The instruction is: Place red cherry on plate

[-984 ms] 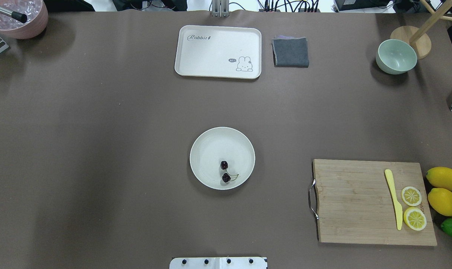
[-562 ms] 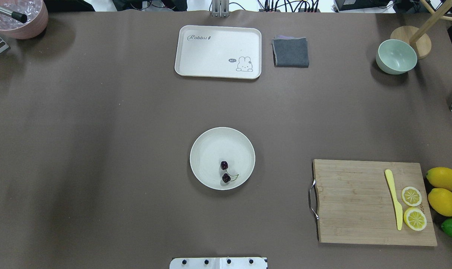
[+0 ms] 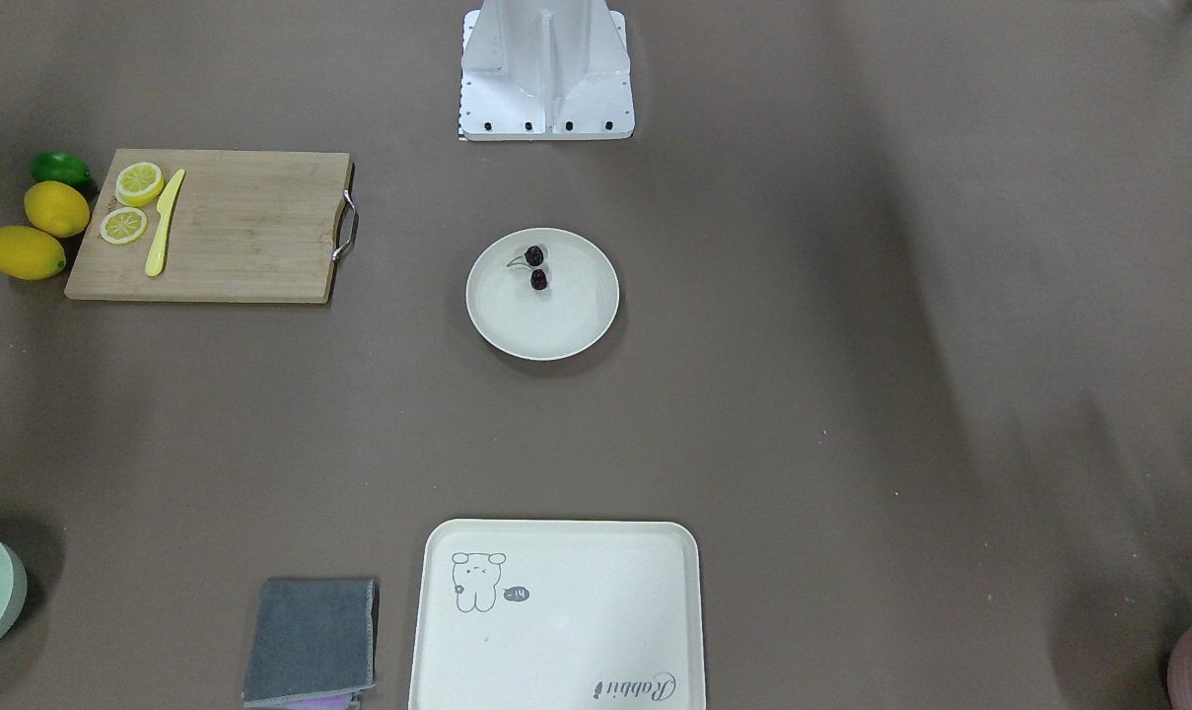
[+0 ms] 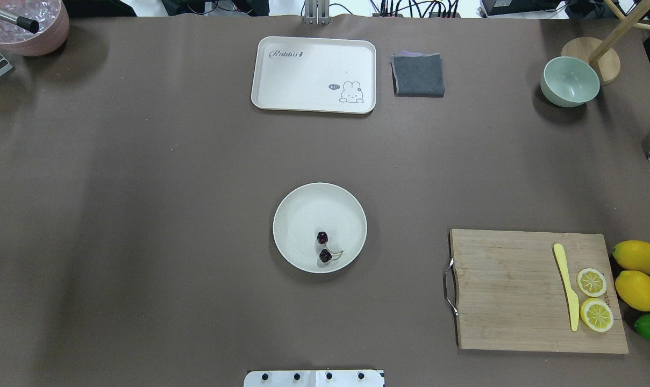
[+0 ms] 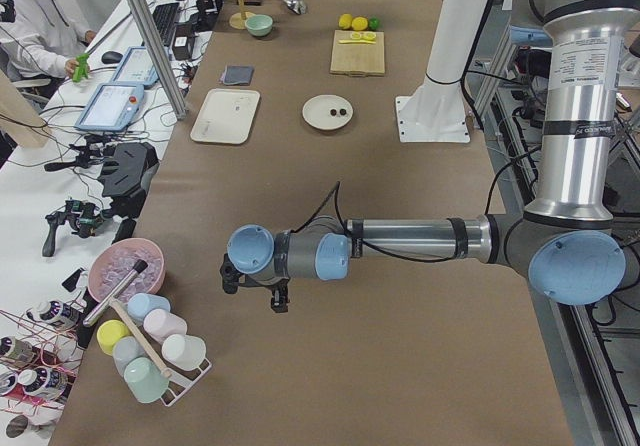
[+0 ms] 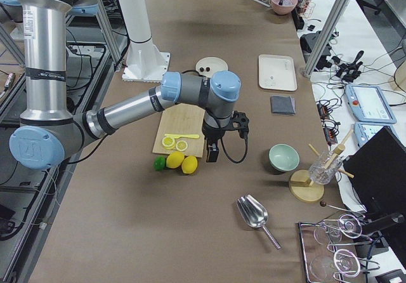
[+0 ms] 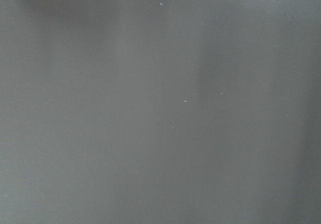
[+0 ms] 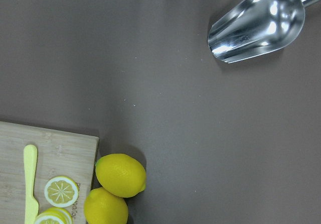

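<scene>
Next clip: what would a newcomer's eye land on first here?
The dark red cherry pair lying in the cream plate at the centre of the table draws the eye first. Then the bright lemons beside the wooden cutting board on the robot's right, with lemon slices on it.

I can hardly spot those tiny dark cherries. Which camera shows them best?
The overhead exterior view: the red cherry lies unobstructed on the plate, both fruits and green stems distinct. The front-facing view shows it nearly as well. Both side views give only dark specks; the wrist cameras miss it.
</scene>
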Available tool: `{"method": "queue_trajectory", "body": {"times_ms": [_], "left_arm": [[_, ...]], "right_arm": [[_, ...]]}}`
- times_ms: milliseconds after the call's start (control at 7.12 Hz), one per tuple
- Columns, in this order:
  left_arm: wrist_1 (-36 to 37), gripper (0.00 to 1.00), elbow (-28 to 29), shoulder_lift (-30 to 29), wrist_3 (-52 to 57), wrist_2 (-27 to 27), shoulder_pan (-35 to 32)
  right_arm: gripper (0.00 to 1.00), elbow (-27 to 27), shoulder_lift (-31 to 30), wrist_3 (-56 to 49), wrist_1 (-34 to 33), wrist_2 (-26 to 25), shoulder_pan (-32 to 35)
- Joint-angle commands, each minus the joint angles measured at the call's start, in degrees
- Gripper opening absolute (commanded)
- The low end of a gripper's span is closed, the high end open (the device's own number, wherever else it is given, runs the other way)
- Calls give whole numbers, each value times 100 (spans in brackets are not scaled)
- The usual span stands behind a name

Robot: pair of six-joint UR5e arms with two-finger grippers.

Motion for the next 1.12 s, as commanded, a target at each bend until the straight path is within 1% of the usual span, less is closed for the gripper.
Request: {"method": "queue_trajectory", "body": {"times_ms": [0, 141, 281, 422, 562, 703, 843, 984], "left_arm": [[8, 98, 198, -153, 79, -7, -79], [112, 98, 146, -153, 62, -16, -79], [148, 98, 102, -153, 88, -16, -88], [157, 98, 119, -179, 88, -16, -88], [157, 98, 67, -188, 97, -16, -97], [140, 98, -142, -171, 123, 1, -79], [140, 98, -327, -119, 123, 2, -79], [122, 98, -329, -127, 123, 2, -70]], "right_arm": [[100, -844, 639, -71, 57, -9, 5], [100, -1180, 669, -280, 204, 0, 49], [100, -1488, 660, -517, 397, 96, 310], [100, -1709, 669, -581, 425, 210, 330], [100, -2068, 643, -851, 713, 420, 339], [100, -2437, 669, -967, 1038, 456, 418], [100, -2615, 669, -968, 1241, 466, 418], [100, -2634, 669, -977, 1269, 457, 418]]}}
